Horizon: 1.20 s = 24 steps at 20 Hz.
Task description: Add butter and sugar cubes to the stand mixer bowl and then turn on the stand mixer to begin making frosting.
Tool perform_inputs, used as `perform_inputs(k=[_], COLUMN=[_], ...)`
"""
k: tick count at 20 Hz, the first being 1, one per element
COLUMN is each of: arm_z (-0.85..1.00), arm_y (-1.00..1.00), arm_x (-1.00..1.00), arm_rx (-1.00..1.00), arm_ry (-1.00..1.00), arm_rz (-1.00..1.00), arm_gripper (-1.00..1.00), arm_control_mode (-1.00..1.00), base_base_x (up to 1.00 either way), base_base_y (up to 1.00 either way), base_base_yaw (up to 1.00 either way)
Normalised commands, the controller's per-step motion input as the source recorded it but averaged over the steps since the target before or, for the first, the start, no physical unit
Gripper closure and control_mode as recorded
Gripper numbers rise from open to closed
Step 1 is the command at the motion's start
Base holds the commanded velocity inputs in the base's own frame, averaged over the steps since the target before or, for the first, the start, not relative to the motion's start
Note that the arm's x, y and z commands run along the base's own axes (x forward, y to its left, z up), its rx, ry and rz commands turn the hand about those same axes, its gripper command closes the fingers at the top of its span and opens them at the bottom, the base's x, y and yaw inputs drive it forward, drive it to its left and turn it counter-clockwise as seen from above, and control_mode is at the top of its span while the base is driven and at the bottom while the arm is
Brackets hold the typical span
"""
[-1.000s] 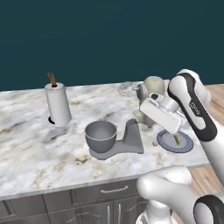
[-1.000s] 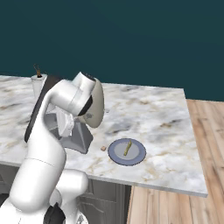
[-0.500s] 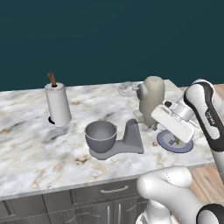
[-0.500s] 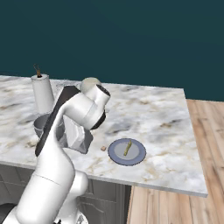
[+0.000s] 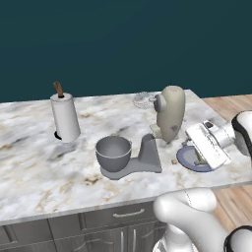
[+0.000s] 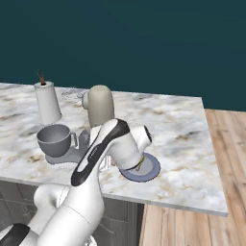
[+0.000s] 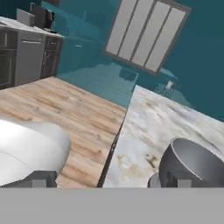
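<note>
- The butter [image 6: 140,166] lies on the blue-grey plate [image 6: 152,169], right of the stand mixer [image 5: 170,114], on the surface [image 5: 39,167].
- I read the tool as wide open, holding nothing.
- The hand hangs just above the plate; the stand mixer bowl [image 5: 113,153] lies to its left.

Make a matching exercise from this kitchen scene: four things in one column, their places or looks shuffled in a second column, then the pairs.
Things:
1. stand mixer bowl
2. paper-towel roll
3. butter
4. stand mixer head

Descriptions:
A. white, upright, brown stick on top
B. lying on the blue-grey plate
C. rounded and beige
D. grey, deep, empty, on the mixer's base

Pairs: 1-D, 2-A, 3-B, 4-C
</note>
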Motion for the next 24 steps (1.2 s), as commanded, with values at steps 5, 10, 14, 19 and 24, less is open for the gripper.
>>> perform_inputs(k=[5, 10, 14, 19, 24], arm_z=[-0.3, -0.24, -0.05, 0.0, -0.1], arm_y=[-0.45, -0.36, -0.1, -0.02, -0.1], arm_x=[0.31, 0.39, 0.61, 0.69, 0.35], arm_rx=[0.33, 0.3, 0.18, 0.04, -0.07], arm_ry=[0.1, 0.14, 0.15, 0.17, 0.06], arm_rz=[-0.23, -0.21, -0.15, -0.09, -0.02], arm_gripper=[-1.0, -1.0, -1.0, -1.0, -1.0], arm_control_mode=[-1.0, -1.0, -1.0, -1.0, -1.0], base_base_x=[0.0, 0.0, 0.0, 0.0, 0.0], base_base_y=[0.0, 0.0, 0.0, 0.0, 0.0], base_base_yaw=[0.0, 0.0, 0.0, 0.0, 0.0])
